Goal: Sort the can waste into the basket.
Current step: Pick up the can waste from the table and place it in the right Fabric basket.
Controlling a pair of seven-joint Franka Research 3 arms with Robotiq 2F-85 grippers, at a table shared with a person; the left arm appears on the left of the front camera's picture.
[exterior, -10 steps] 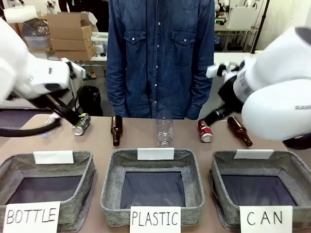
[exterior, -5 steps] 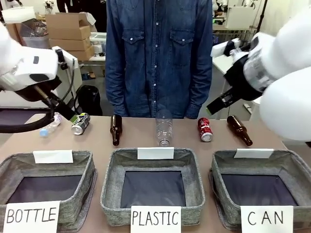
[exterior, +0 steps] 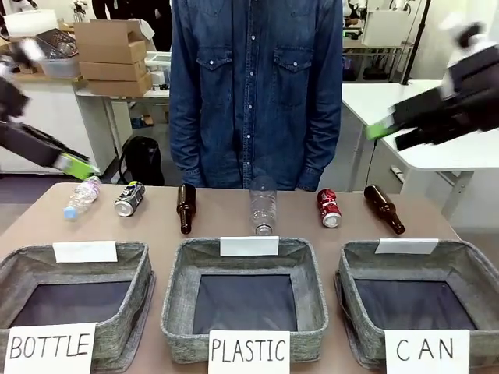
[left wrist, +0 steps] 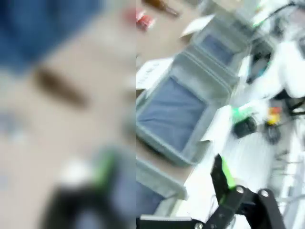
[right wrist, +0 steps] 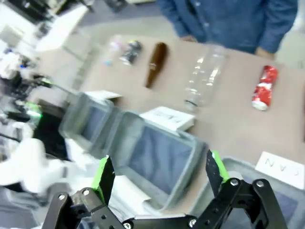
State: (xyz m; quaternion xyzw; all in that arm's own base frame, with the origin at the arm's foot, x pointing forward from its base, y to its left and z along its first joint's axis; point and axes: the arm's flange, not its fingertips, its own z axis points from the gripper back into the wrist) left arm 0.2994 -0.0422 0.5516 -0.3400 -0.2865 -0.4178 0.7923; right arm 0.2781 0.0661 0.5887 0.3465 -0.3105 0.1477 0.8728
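Can waste: red can (exterior: 329, 208) lies well below the right jaws, silver can (exterior: 129, 198) below the left jaws, both on the tabletop (exterior: 222, 224). Both jaws hang wide open, empty. Cans look light, slick, easily dented, so I'd pinch gently mid-body.

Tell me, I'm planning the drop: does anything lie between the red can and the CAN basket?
Nothing visible lies between them. The red can lies on the table just beyond the far left corner of the CAN basket. A brown bottle lies right of the can, apart, and a white card stands on the basket's far rim.
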